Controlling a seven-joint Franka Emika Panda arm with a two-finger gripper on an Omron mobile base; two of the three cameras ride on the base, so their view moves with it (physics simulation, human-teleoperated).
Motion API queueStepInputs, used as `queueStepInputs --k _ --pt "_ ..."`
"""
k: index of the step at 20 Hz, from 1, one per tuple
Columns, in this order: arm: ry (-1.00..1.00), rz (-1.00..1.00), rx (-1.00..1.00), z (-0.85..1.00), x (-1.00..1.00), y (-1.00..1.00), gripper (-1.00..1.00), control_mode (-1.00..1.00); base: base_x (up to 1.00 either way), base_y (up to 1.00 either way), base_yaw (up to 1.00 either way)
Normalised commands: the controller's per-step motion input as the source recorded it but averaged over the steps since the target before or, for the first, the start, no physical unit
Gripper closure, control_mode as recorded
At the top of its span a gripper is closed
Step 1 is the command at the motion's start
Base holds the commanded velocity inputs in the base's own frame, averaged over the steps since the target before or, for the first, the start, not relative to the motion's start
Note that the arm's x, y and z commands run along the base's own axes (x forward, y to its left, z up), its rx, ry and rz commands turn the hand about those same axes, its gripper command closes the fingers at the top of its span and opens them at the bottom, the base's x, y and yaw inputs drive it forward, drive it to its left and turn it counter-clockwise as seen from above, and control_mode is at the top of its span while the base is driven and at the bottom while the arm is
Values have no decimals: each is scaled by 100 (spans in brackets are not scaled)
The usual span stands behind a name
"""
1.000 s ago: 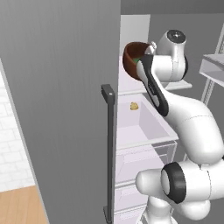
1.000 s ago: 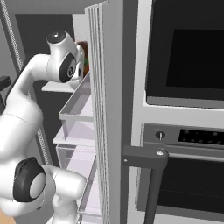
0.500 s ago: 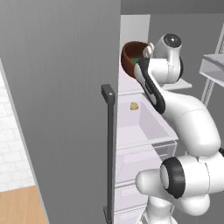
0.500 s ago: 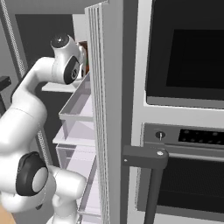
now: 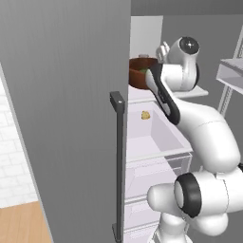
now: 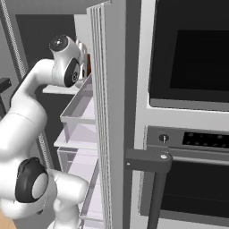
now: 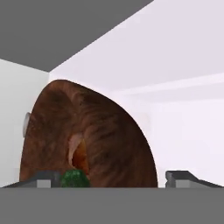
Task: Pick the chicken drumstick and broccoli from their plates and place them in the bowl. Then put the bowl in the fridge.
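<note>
Bowl [image 5: 142, 72] with the broccoli [image 7: 75, 179] and drumstick [image 7: 79, 154] sits on the fridge [image 5: 66, 95] shelf, upper middle of the left view, and I've just spread the gripper [image 7: 111, 178] off it, so basically done.

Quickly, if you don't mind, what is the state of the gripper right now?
Gripper: open, tips spread wide either side of the dark reddish-brown wooden bowl, gripping nothing.

bowl on the fridge shelf

dark wooden bowl [image 5: 140, 76] sits inside the open grey fridge [image 5: 66, 95], holding broccoli [image 7: 74, 179] and the drumstick [image 7: 78, 155].
</note>
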Motion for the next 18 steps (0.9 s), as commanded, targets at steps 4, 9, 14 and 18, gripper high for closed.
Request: queueStepInputs --k 4,9,14,18 --pt "-25 0 0 28 -58 0 -100 -100 0 0 0" --pt "-10 0 0 61 -95 2 -100 -100 0 0 0" --pt "2 0 0 63 -100 7 -100 -100 0 0 0" --pt "9 4 0 23 -100 17 -100 -100 0 0 0"
